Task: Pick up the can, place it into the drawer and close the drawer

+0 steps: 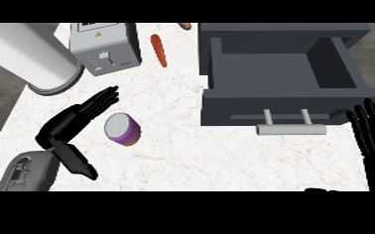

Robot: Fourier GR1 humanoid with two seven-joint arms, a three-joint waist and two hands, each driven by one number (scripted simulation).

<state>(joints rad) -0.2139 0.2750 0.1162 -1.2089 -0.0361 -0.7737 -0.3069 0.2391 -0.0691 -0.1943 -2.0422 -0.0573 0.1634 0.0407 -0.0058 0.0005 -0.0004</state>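
Observation:
A purple can (122,129) with a pale lid lies on the white marbled counter (219,153), left of centre. My left hand (73,124) is just left of it, open, with its fingers stretched up past the can and its thumb pointing down below; it does not touch the can. The dark grey drawer (282,72) stands pulled open at the upper right, nothing inside it, with a light metal handle (290,127) on its front. At the right edge my right hand (363,129) rests open, fingers up, beside the drawer front.
A grey toaster (106,47) stands at the back left, next to a large white cylinder (36,59). An orange carrot (159,50) lies between the toaster and the drawer. A small brown item (186,26) sits at the back edge.

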